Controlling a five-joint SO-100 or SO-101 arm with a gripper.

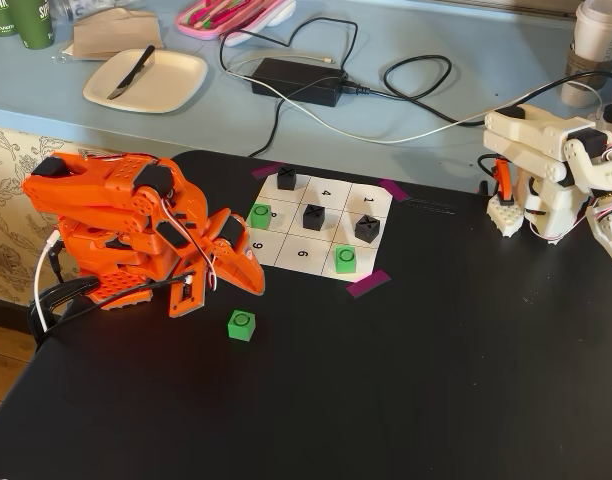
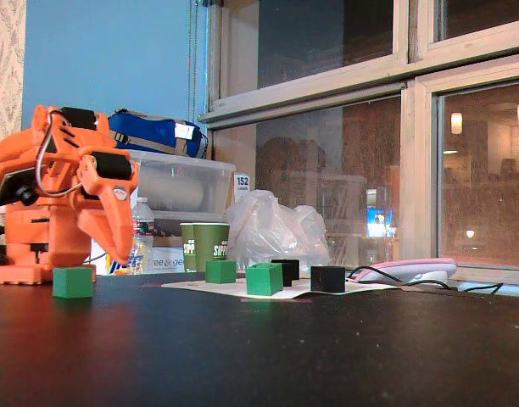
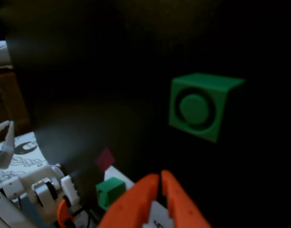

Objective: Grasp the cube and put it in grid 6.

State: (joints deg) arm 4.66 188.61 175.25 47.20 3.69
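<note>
The cube [image 1: 241, 325] sits alone on the black surface [image 1: 406, 400], off the paper grid [image 1: 321, 222] and just below the orange arm [image 1: 126, 235] in a fixed view; the wrist view shows its circled face [image 3: 200, 106]. The fingers [image 3: 160, 187] are pressed together and empty, apart from the cube. Grid 6 [image 1: 302, 253] is vacant, in the grid's near row. Two other green cubes [image 1: 259, 215] [image 1: 346, 259] and three black cubes [image 1: 314, 216] occupy other cells. A white arm [image 1: 546, 170] stands at the right.
</note>
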